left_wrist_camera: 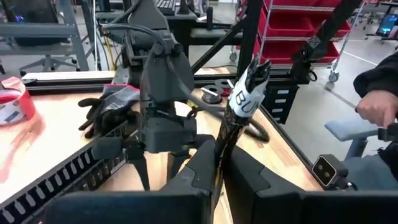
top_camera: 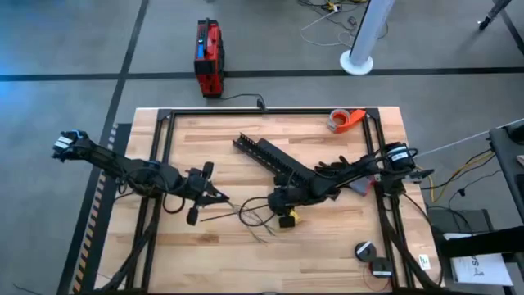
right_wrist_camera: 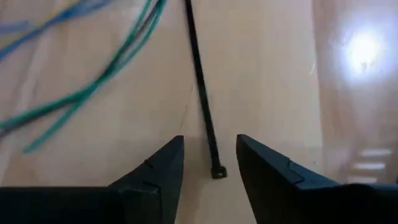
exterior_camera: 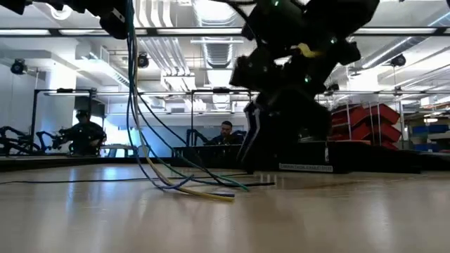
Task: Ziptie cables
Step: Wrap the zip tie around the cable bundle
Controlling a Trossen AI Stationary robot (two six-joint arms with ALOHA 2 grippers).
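The cables (top_camera: 258, 220) lie as a loose bunch on the wooden table (top_camera: 213, 139), just in front of the near end of the black slotted rail (top_camera: 266, 154). One end of the bunch is lifted; in the low view the strands hang down from above and trail across the tabletop.

The left gripper (top_camera: 214, 195) sits beside the rail's near end, on the side away from the roll of tape (top_camera: 345, 120). Its fingers are closed on the lifted end of the cables, which stands up between them in the left wrist view.

The right gripper (right_wrist_camera: 210, 163) is lowered over the table at the rail's near end, pointing down. Its fingers are narrowly parted and empty, straddling the head of a black zip tie (right_wrist_camera: 200, 81) lying flat on the wood. Green and blue strands cross just beside the tie.
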